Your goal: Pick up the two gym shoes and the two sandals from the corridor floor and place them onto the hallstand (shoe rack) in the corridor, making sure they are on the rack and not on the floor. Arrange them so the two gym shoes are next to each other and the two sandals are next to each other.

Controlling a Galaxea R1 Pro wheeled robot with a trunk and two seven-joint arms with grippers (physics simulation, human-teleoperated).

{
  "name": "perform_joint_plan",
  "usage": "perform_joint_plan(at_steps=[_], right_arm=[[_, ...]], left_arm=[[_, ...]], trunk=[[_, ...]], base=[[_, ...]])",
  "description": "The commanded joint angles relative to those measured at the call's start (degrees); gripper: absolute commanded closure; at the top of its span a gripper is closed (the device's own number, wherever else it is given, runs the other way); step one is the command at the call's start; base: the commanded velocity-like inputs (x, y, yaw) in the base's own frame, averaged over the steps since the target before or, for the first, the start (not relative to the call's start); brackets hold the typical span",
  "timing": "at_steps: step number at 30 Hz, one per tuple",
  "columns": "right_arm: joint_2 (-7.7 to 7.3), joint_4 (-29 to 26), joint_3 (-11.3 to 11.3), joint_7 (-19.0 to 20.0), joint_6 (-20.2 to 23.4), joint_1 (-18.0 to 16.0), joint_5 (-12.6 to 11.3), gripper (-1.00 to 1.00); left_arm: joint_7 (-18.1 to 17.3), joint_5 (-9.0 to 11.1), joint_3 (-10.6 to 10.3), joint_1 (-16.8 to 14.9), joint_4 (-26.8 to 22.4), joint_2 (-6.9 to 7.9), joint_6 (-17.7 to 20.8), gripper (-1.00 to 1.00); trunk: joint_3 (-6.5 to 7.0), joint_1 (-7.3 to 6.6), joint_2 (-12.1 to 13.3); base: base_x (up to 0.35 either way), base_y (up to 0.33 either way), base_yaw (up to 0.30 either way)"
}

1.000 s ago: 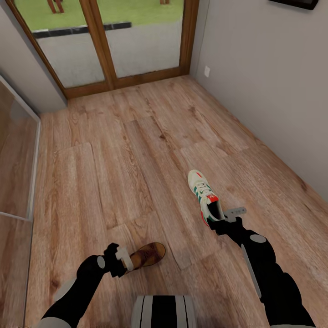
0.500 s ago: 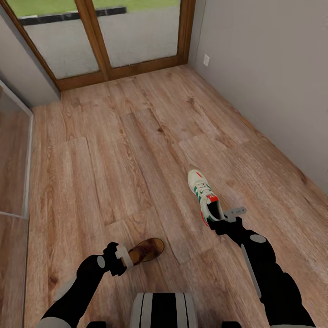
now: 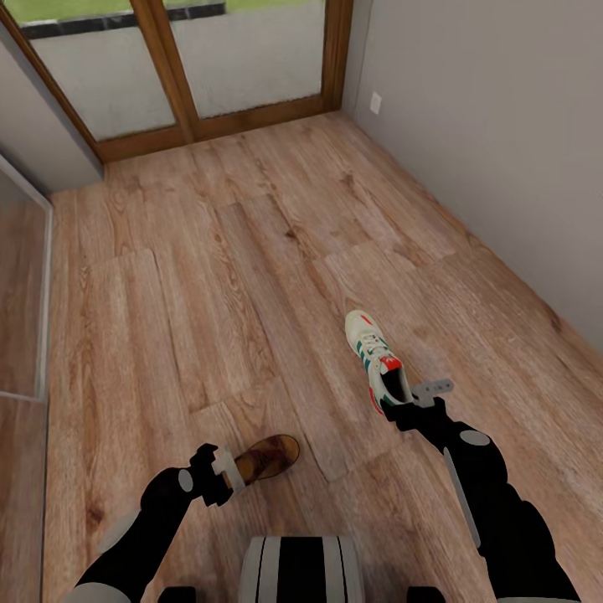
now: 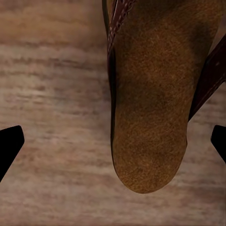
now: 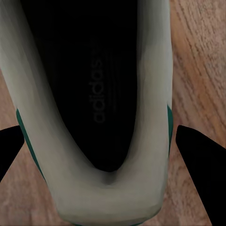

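Observation:
One off-white gym shoe (image 3: pixel 374 356) with green stripes and red accents sticks out ahead of my right gripper (image 3: pixel 403 407), which is shut on its heel. The right wrist view looks into the gym shoe's dark opening (image 5: pixel 94 94), with a black fingertip (image 5: pixel 200 155) at each side. My left gripper (image 3: pixel 229 471) is shut on one dark brown sandal (image 3: pixel 268 456), held low over the corridor floor (image 3: pixel 209 276). The left wrist view has the sandal's mottled footbed (image 4: pixel 150 117) between the two fingertips (image 4: pixel 9 146). The other shoe, the other sandal and the hallstand are out of view.
A wood-framed glass door (image 3: pixel 176 67) closes the far end of the corridor. A grey wall (image 3: pixel 502 151) runs along the right, with a small outlet (image 3: pixel 375 102) low near the door. A glass or mirrored panel (image 3: pixel 21 318) lines the left side.
The whole view has shifted, with the door and floor sliding up the picture, so the camera moved. Both arms kept their pose. The sandal's tip swung slightly; the gym shoe stayed put in its grip.

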Motion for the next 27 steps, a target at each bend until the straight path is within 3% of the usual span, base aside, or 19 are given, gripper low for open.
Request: perform_joint_plan(at_steps=[1,14,22,27], right_arm=[[0.01,-0.1,-0.1,0.5,0.2,0.0,0.6,1.0],[0.01,-0.1,-0.1,0.5,0.2,0.0,0.6,1.0],[0.01,-0.1,-0.1,0.5,0.2,0.0,0.6,1.0],[0.01,-0.1,-0.1,0.5,0.2,0.0,0.6,1.0]], left_arm=[[-0.3,-0.3,-0.1,0.0,-0.1,0.03,0.3,-1.0],[-0.3,-0.3,-0.2,0.0,-0.1,0.05,0.3,-1.0],[-0.3,-0.3,-0.2,0.0,-0.1,0.05,0.3,-1.0],[-0.3,-0.3,-0.2,0.0,-0.2,-0.01,0.3,-1.0]], trunk=[[-0.12,-0.01,0.0],[-1.28,-0.01,0.0],[-3.41,0.2,-0.1],[-3.77,0.2,-0.1]], base=[[0.0,0.0,-0.001],[0.0,0.0,0.0],[0.0,0.0,0.0],[0.0,0.0,0.0]])
